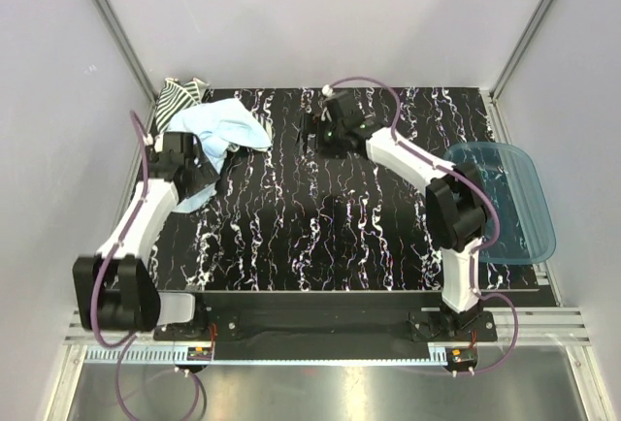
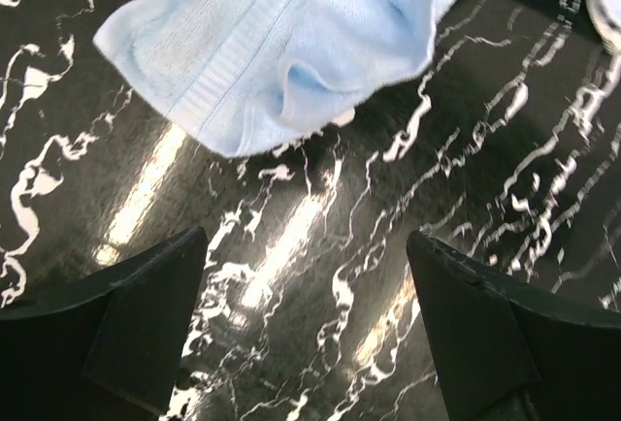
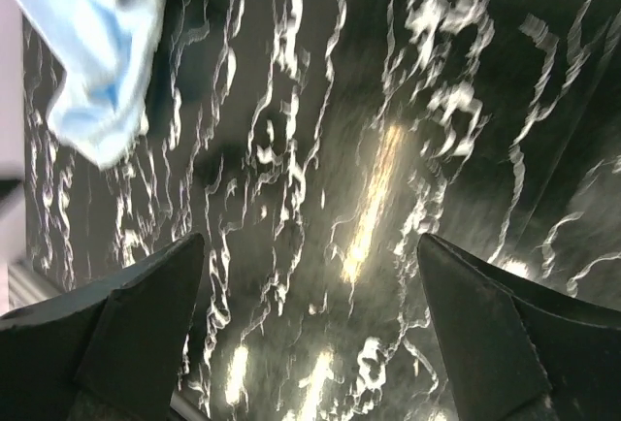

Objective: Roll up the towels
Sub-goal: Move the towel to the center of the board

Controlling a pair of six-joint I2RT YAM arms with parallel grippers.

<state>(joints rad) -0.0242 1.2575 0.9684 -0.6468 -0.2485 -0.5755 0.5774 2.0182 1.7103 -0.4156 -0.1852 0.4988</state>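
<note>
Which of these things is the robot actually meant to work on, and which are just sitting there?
For the job:
- pale blue towel, crumpled at the far left of the table
- striped towel, bunched in the far left corner

Just lying about:
- translucent blue tray, at the right edge

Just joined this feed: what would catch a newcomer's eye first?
The crumpled pale blue towel at the far left of the black marbled table, with the striped towel peeking out behind it. Next, the translucent blue tray at the right edge. The left gripper by the blue towel and the right gripper over bare table both stand open, empty.
</note>
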